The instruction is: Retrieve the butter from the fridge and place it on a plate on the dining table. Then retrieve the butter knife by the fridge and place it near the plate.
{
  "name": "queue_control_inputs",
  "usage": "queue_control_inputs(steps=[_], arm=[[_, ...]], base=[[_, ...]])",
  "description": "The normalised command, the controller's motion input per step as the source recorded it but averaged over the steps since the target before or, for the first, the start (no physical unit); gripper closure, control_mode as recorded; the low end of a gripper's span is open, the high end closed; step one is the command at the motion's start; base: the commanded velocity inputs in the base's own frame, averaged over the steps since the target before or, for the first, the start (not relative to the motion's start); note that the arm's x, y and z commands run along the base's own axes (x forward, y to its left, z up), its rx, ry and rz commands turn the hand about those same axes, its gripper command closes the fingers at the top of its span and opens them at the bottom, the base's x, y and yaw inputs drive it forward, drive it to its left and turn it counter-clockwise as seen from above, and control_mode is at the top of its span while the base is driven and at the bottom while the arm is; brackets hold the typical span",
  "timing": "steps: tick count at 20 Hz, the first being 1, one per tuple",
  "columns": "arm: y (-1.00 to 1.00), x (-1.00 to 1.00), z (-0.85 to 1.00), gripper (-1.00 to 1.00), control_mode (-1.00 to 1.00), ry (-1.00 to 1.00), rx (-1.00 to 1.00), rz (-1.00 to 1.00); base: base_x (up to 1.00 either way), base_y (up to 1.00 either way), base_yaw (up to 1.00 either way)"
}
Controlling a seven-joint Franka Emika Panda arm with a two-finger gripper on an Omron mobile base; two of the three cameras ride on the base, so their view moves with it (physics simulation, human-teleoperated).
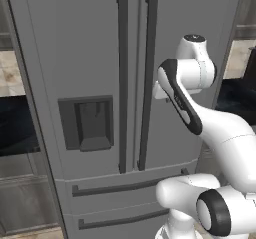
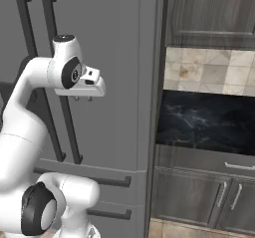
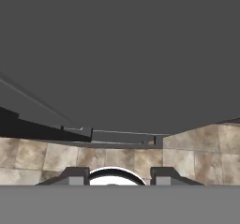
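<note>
The fridge (image 1: 100,83) is seen with both upper doors closed, its long dark handles (image 1: 122,83) running side by side, the dispenser recess (image 1: 89,123) on the left door and two drawers below. The arm is folded upward in front of the right door, elbow bent, the wrist raised level with the upper handles. The gripper (image 2: 82,99) is pointed downward, close to the door face but not touching it. In the hand view the fingertips (image 3: 77,175) are seen parted, with nothing between them, above tiled floor (image 3: 197,148). A black counter (image 2: 206,122) is seen right of the fridge
</note>
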Motion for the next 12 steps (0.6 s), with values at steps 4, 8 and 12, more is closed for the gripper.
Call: queue_control_inputs(steps=[4, 8, 12], arm=[[0.01, 0.0, 0.0, -1.0, 1.0, 0.0, 0.0, 0.0], [0.0, 0.0, 0.0, -1.0, 1.0, 0.0, 0.0, 0.0], [0.0, 0.0, 0.0, -1.0, 1.0, 0.0, 0.0, 0.0]], base=[[-0.03, 0.18, 0.0], [-0.15, 0.25, -0.07], [-0.24, 0.25, -0.11]])
